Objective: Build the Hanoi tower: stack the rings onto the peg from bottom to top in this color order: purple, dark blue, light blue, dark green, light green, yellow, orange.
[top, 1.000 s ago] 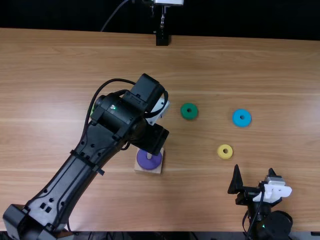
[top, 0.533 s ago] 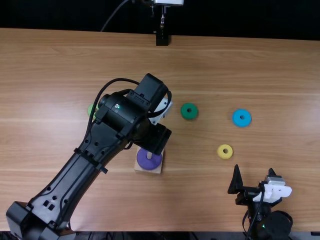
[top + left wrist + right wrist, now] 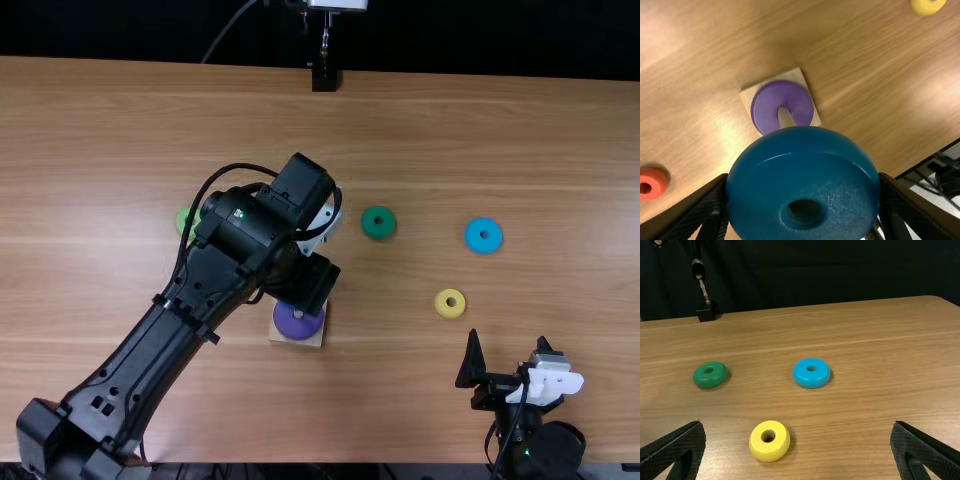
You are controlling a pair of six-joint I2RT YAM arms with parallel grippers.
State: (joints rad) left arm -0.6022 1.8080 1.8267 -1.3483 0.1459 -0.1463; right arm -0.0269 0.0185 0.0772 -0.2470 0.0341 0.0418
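Note:
In the top view, my left gripper (image 3: 308,282) is over the far side of the wooden base (image 3: 312,340), where a purple ring (image 3: 297,323) lies around the peg. The left wrist view has my left gripper (image 3: 802,178) shut on the dark blue ring (image 3: 805,175), held above the table beside the peg (image 3: 785,118), whose tip stands free of it. A yellow ring (image 3: 450,303), light blue ring (image 3: 483,236), dark green ring (image 3: 379,222) and light green ring (image 3: 187,222) lie apart. My right gripper (image 3: 507,345) is open; the right wrist view shows my right gripper (image 3: 798,424) with nothing between its fingers.
In the left wrist view, an orange-red ring (image 3: 651,184) lies on the table. The left arm's dark links cross the table's left half. A black stand (image 3: 324,76) is at the far edge.
My left arm first shifted slightly right, then its gripper came slightly back toward the near edge. A sliver of blue now shows beside the purple ring. The right arm stayed still.

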